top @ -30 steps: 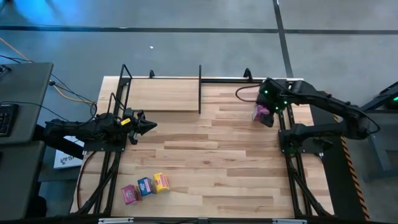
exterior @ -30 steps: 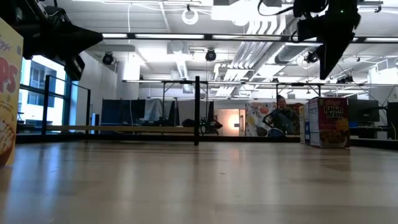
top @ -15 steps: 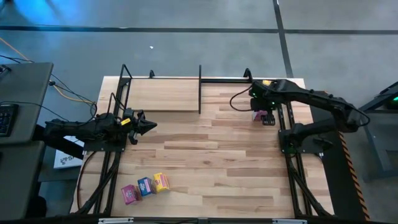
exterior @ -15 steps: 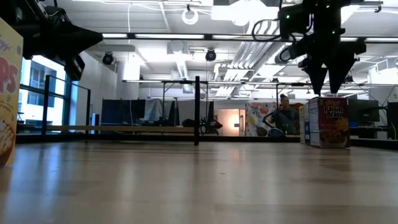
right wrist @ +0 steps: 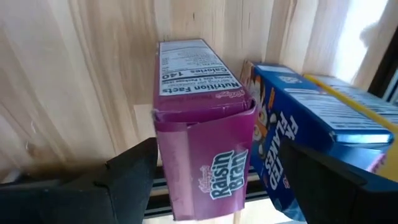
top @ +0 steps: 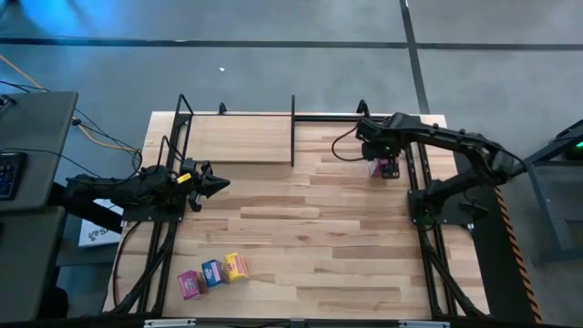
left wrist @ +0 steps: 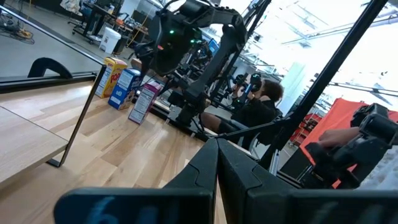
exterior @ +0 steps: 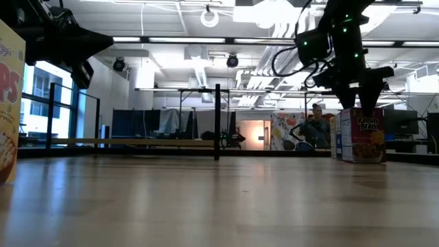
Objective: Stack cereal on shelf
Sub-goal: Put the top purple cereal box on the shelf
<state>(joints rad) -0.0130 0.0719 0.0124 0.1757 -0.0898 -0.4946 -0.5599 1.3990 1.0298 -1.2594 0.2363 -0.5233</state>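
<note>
Purple cereal box (right wrist: pixel 202 118) is sitting between the right gripper's (right wrist: pixel 217 180) released fingers, half hiding blue box (right wrist: pixel 311 130); left gripper (top: pixel 214 185), clenched, is hovering near the tabletop's (top: pixel 310 246) left edge.

Light: bright ceiling lamps and window daylight.
Glare: pale sheen on the table (exterior: pixel 226 199).
Blur: left end effector (left wrist: pixel 214 180) soft, close to lens.
Shadows: faint.

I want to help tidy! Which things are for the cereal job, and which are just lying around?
Job: Raisin Bran box, blue box, three small boxes, shelf, right hand.
Lying about: keyboard, person, waiting left hand at the table's left.
</note>
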